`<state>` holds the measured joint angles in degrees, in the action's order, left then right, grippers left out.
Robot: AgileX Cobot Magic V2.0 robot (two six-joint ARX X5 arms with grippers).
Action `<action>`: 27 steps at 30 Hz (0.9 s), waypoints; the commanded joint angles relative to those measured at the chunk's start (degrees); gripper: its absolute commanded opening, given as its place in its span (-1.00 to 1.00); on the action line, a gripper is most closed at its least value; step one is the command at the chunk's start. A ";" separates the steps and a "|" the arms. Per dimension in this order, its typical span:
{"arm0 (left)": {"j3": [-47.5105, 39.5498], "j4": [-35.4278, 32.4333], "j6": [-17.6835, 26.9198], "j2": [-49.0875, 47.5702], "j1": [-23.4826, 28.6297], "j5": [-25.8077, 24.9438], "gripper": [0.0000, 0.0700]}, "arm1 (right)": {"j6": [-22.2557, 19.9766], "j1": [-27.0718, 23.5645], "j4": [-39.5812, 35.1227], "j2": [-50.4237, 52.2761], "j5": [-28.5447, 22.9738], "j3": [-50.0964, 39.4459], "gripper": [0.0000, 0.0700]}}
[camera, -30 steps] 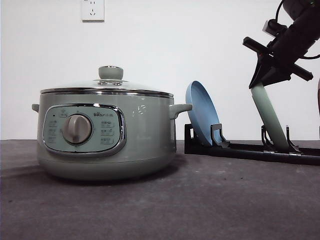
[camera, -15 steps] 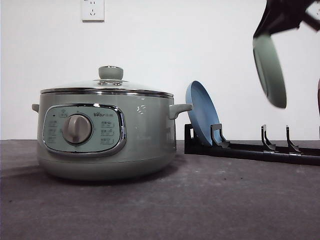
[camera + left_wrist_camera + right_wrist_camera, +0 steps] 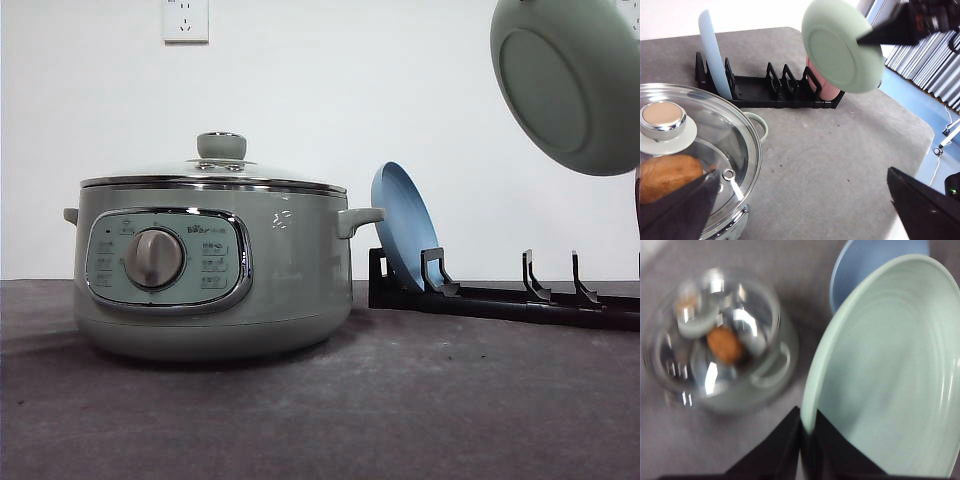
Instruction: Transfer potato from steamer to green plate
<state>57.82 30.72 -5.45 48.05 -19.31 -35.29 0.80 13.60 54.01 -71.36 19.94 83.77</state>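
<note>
1. Right claw (image 3: 807, 440) is pinching the green plate's (image 3: 575, 80) rim, holding it aloft at 2 o'clock of the steamer (image 3: 210, 265).
2. Potato (image 3: 667, 175) is sitting under the glass lid (image 3: 700, 150).
3. Left claw (image 3: 805, 210) is gaping, holding nothing.
4. Next move, likely: plate onto the bench (image 3: 400, 400), then lid off.

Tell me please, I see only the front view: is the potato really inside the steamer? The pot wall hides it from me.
Observer: Yes. In the left wrist view the potato lies inside the steamer, seen through the closed glass lid.
Operator: What holds the green plate in the air?
Observer: The right end effector is shut on the rim of the green plate, as the right wrist view shows.
Operator: And the left end effector?
Observer: The left end effector is open, well clear of the lid, holding nothing.
</note>
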 commanded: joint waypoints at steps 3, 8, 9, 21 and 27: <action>1.09 -0.29 -0.11 0.28 -0.26 -0.50 1.00 | -5.88 6.47 5.51 1.26 -5.79 1.40 -0.99; 1.09 -0.29 -0.11 0.28 -0.26 -0.50 1.00 | -3.16 14.97 11.11 1.97 -14.06 1.39 -0.99; 1.09 -0.31 -0.11 0.28 -0.26 -0.51 1.00 | -2.47 16.95 12.28 1.97 -16.63 1.25 -0.99; 1.09 -0.31 -0.11 0.28 -0.26 -0.50 1.00 | 11.23 36.84 14.11 1.97 -34.63 -10.43 -0.99; 1.09 -0.31 -0.11 0.28 -0.26 -0.50 1.00 | 15.45 42.93 5.27 1.77 -36.97 -21.91 -0.99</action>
<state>57.82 30.85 -5.45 48.05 -19.31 -35.29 13.80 55.47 61.38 -68.93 -16.49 62.44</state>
